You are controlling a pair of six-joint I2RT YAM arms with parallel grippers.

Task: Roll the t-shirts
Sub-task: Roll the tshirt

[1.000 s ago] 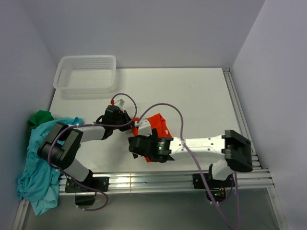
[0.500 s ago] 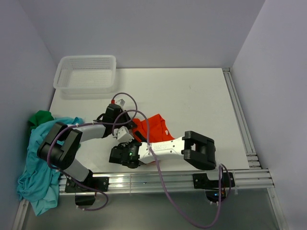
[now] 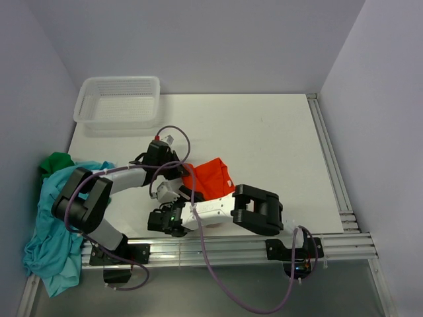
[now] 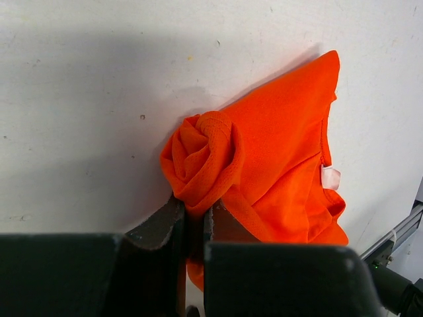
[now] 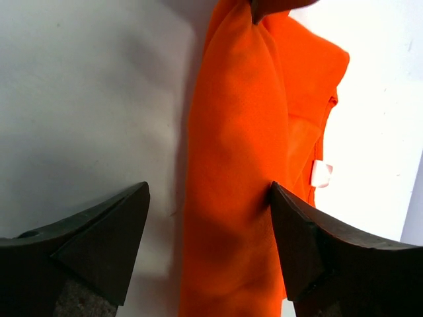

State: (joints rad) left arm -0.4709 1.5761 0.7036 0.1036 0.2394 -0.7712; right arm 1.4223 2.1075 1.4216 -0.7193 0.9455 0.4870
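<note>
Firmly, the left tool [image 4: 193,214] pinches the orange shirt [image 4: 277,152] at its rolled end; the right tool [image 5: 208,198] gapes open astride it, the white basket [image 3: 119,79] well beyond both.

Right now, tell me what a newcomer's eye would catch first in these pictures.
The orange shirt at the near middle of the table, one end wound into a tight roll pinched in the left tool, with the right tool open astride it. Next, the teal shirt heaped over the left edge, and the white basket at the far left corner.
</note>
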